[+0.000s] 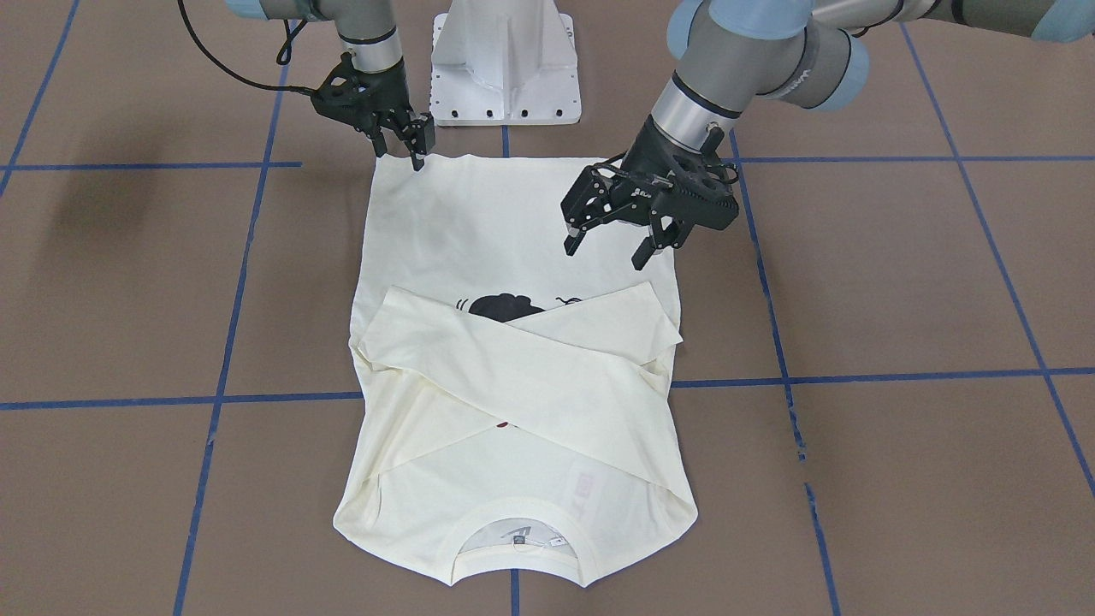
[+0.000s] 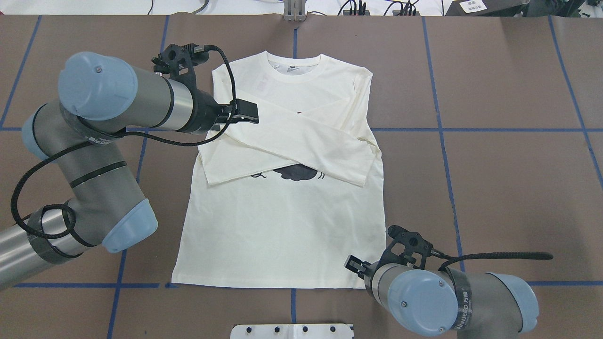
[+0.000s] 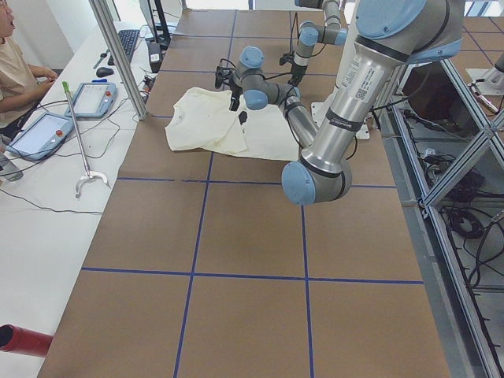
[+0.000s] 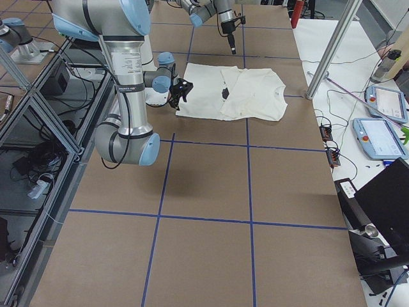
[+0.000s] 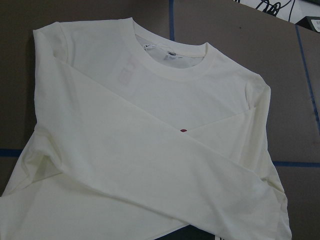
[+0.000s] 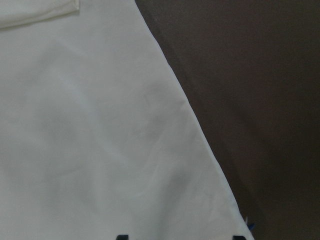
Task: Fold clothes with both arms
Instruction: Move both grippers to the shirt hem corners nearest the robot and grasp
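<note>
at the middle of the brown table [image 1: 898, 282], laid flat and print side up: a cream long-sleeved t-shirt [image 1: 479, 222], with the ribbed collar [image 1: 513, 513] turned away from the robot and the hem toward the white pedestal base [image 1: 505, 64]. folded so far with both sleeves [image 1: 530, 376] crossed over the chest in an x, hiding most of the black cat print [image 1: 500, 306] and all but a speck of the red lettering [image 1: 505, 423]. spread across the blue tape lines [image 1: 855, 376] of the table's grid.

at the hem corner on the robot's right, down low: the right gripper [image 1: 399, 158], jaws apart by a moderate gap, clamped on nothing. cannot tell whether the tips actually touch the cloth. in the right wrist view, shown as two black fingertips [image 6: 122, 237] at the bottom edge, with plain cloth and the shirt's side edge between them.

above the shirt's left side, raised well clear of the cloth: the left gripper [image 1: 607, 252], jaws spread wide, holding nothing. from its wrist camera, a look down on the collar and the crossed sleeves.

beyond the table's far edge, at a white bench in the left side view: a seated person [image 3: 16, 71] next to two tablets [image 3: 90, 98].
</note>
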Robot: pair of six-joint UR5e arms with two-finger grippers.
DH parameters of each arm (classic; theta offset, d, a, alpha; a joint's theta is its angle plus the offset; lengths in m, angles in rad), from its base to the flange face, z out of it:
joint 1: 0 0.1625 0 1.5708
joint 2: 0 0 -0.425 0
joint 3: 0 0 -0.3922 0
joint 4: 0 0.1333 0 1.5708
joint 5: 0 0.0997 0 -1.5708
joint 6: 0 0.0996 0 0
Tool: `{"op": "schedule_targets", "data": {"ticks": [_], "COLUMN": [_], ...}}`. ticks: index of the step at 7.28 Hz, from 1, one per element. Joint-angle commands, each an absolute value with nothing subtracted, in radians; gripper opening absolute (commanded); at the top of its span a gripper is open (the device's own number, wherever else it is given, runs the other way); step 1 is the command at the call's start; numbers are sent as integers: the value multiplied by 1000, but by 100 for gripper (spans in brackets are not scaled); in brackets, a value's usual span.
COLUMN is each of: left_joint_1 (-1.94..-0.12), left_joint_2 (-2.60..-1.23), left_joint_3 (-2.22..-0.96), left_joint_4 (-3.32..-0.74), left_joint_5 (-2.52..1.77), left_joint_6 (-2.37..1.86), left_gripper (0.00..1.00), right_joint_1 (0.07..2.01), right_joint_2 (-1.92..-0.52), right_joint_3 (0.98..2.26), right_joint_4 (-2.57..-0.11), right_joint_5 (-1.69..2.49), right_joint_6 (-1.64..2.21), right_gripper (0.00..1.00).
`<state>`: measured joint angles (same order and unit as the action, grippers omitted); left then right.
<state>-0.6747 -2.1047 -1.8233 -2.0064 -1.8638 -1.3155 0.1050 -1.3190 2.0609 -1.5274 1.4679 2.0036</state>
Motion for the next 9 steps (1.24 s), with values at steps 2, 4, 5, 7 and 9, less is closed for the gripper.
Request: {"op": "schedule_targets", "data": {"ticks": [2, 4, 5, 7, 9], "left_joint_1": [-673, -672, -672, -673, -666], "left_joint_2": [-2106, -2106, -2106, -2108, -2108], "left_joint_3": [-1822, -1824, -1825, -1832, -1844], "left_joint_4": [-2006, -2006, -2006, -2005, -2005], "left_joint_5": [-1864, -1865, -1865, -1865, -1856], "left_joint_6": [-1335, -1338, -1338, -1339, -1449], "left_gripper": [99, 99, 99, 99, 99], "right_joint_1": [65, 54, 49, 48, 55], "right_joint_2": [-1325, -1327, -1330, -1345, -1356], "right_joint_3": [2059, 2057, 2059, 2065, 2098], "right_joint_4": [-1594, -1595, -1600, -1600, -1598], "right_joint_5": [1460, 1460, 1459, 1459, 1459], "right_joint_6": [2010, 2009, 2008, 2008, 2005], "right_gripper": [64, 29, 1, 0, 0]}}
